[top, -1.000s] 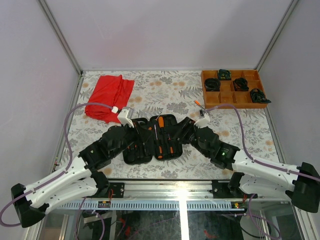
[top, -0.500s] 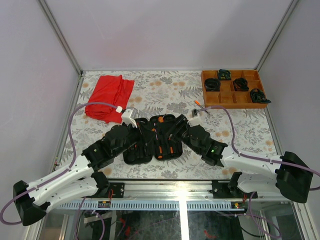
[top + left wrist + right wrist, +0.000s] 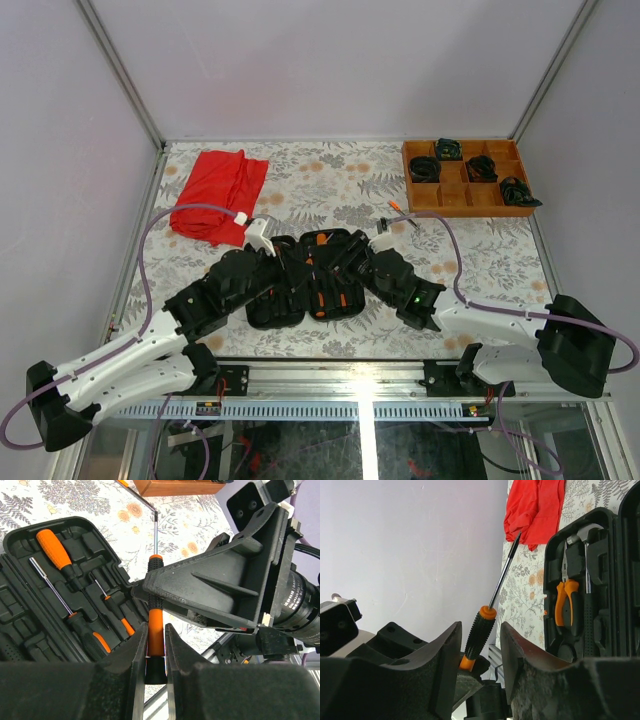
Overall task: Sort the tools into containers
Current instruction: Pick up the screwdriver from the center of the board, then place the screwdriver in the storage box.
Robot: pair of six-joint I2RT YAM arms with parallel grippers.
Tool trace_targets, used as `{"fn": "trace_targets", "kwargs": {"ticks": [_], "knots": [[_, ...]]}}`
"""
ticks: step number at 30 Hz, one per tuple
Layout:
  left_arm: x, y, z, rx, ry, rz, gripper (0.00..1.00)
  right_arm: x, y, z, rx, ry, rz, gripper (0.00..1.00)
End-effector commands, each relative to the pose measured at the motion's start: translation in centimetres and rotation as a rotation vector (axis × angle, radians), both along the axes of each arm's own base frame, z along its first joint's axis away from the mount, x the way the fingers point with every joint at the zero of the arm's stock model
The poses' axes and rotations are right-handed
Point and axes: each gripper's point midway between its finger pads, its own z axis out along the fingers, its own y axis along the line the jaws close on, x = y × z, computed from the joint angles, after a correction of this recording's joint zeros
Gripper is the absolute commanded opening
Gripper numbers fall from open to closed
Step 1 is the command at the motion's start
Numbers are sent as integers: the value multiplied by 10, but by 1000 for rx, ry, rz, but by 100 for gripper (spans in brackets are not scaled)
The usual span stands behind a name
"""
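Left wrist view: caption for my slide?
Left gripper pinches an orange-handled screwdriver beside the open tool case.

Case (image 3: pixel 275 308): I see it open, mid-table (image 3: pixel 340 180), nr front edge.
Cloth (image 3: pixel 215 195): behind case, far left.
Tray (image 3: pixel 450 195): far-right corner, well apart from case; coils (image 3: pixel 424 170) in its compartments.
Cloth-side half: pliers (image 3: pixel 564 600) + hammer (image 3: pixel 580 534).
Tray-side half: screwdrivers (image 3: pixel 55 552).
Loose screwdriver (image 3: pixel 155 625): above case, btw left gripper (image 3: pixel 155 628) fingers; right gripper (image 3: pixel 480 630) fingers either side, not touching.

Pale walls (image 3: pixel 330 60) around floral tabletop (image 3: pixel 330 180)
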Motion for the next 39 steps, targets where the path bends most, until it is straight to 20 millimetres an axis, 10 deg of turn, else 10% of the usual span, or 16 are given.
{"fn": "trace_targets", "kwargs": {"ticks": [1,7,13,27,39], "knots": [[-2,-6,14,-47,-56,-38,0,0,10,37,109,-43,21,41],[-4,-6,11,-46,-48,-45,2,-1,8,39,100,-65,22,17],[-6,-7,8,-42,-39,-54,30,3,-2,32,11,-88,-16,1],[5,13,-27,49,72,83,62,16,-73,-13,-646,-258,-103,0],[16,22,-65,138,181,160,62,11,-82,-78,-901,-118,248,0]]}}
